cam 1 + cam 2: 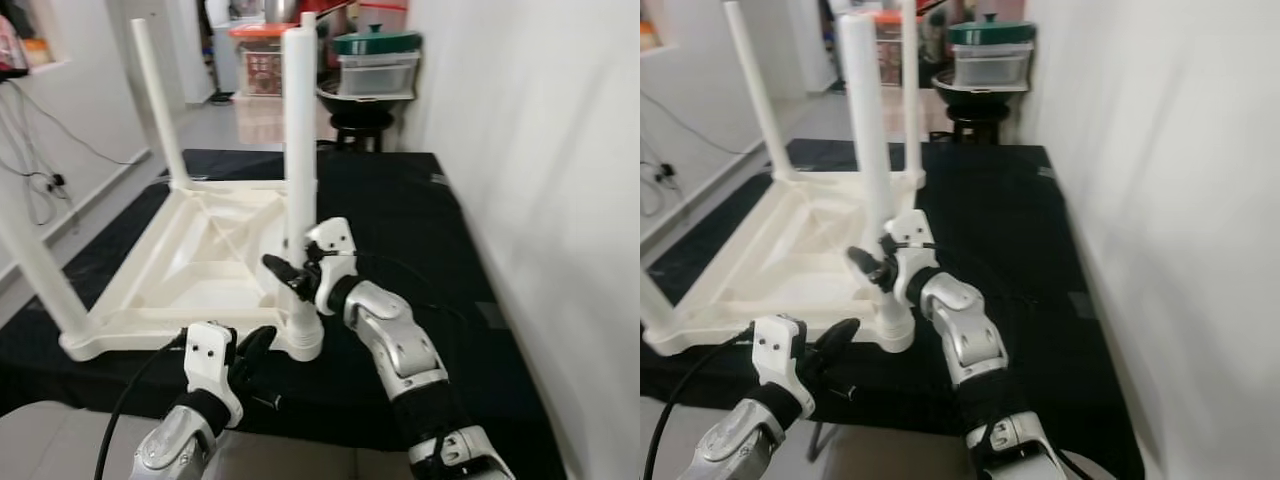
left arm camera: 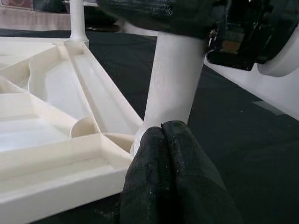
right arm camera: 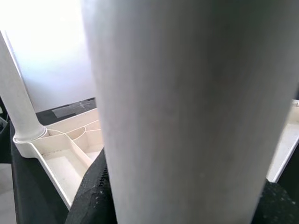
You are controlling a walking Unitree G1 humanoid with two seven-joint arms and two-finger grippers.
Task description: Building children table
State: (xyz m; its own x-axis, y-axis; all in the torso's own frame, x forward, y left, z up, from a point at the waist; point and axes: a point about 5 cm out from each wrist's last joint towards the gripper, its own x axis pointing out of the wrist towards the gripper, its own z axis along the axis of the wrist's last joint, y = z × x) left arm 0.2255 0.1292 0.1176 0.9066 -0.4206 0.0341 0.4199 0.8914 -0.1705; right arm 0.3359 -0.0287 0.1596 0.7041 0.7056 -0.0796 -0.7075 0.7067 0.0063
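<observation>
A white children's table [image 1: 190,270] lies upside down on a black cloth [image 1: 420,230], its legs pointing up. My right gripper [image 1: 290,275] is shut on the near right leg [image 1: 298,130], a little above its socket; in the right wrist view that leg [image 3: 187,112] stands close, with a black finger [image 3: 93,196] beside it. My left gripper [image 1: 255,350] is low at the table's near corner. Its fingertips [image 2: 163,140] are pressed together, empty, right at the base of the same leg [image 2: 170,84].
Other legs stand at the far left [image 1: 158,100], near left [image 1: 40,265] and far right [image 1: 910,90]. A white wall [image 1: 540,200] runs along the right. A black stool with boxes and a green-lidded pot [image 1: 375,60] stands behind. Cables [image 1: 40,180] hang at the left wall.
</observation>
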